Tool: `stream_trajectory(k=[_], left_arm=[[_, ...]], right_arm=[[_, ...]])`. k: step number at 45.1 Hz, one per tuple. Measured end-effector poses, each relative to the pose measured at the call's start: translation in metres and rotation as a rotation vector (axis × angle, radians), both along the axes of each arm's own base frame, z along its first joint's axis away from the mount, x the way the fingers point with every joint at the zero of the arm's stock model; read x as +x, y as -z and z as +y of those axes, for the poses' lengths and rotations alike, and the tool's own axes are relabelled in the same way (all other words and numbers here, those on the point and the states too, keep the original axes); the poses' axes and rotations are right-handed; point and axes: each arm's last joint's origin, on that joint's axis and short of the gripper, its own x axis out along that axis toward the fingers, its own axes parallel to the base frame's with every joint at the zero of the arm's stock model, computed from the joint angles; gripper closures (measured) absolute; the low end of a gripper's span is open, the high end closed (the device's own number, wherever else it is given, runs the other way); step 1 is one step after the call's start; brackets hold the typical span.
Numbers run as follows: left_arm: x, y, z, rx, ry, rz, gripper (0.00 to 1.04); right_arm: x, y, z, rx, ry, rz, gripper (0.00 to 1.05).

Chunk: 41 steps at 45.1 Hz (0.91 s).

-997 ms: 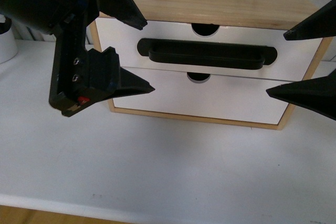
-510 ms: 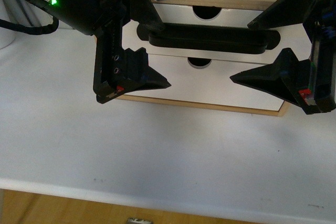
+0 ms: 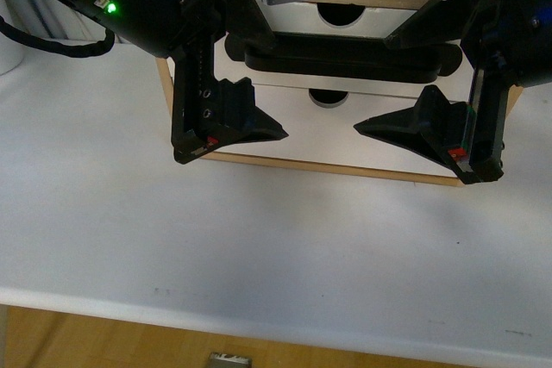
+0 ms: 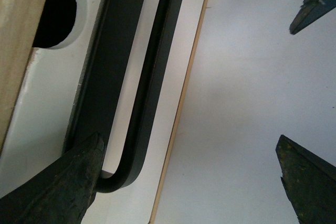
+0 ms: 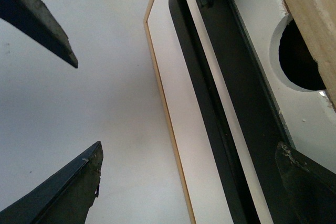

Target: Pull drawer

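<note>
The drawer (image 3: 297, 32) is the upper white front of a wooden cabinet. It has a half-round notch (image 3: 339, 13) and a long black bar handle (image 3: 345, 58). My left gripper (image 3: 278, 90) stands open in front of the handle's left end, one finger above the bar and one below. My right gripper (image 3: 373, 85) stands open the same way at the right end. In the left wrist view the handle (image 4: 152, 77) ends beside one finger (image 4: 63, 187). In the right wrist view the handle (image 5: 205, 98) runs past one finger (image 5: 307, 182). Neither gripper holds anything.
Below the drawer is a plain white drawer front (image 3: 345, 140) without a handle. The cabinet stands on a white table (image 3: 259, 247), whose front edge (image 3: 259, 325) is near the camera. A white object (image 3: 7, 49) sits at the far left.
Both arms have moved inward towards the middle of the handle. The right gripper came fully into view, and both stayed open.
</note>
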Motion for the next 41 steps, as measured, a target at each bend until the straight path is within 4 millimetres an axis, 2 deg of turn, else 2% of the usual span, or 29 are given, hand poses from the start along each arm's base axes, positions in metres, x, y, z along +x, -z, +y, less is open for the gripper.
stream_trajectory(k=[10,27,41], left_arm=[[-0.001,0.006,-0.005,0.026,0.017,0.01,0.06],[-0.002,0.005,-0.007,0.065,0.043,0.012,0.06],[-0.007,0.004,-0.007,0.128,0.081,0.058,0.06]], right_arm=[[0.002,0.004,0.003,-0.01,0.006,-0.006,0.09],[0.001,0.017,0.007,-0.077,-0.015,0.015,0.09],[-0.004,0.016,0.005,-0.118,-0.087,0.053,0.09]])
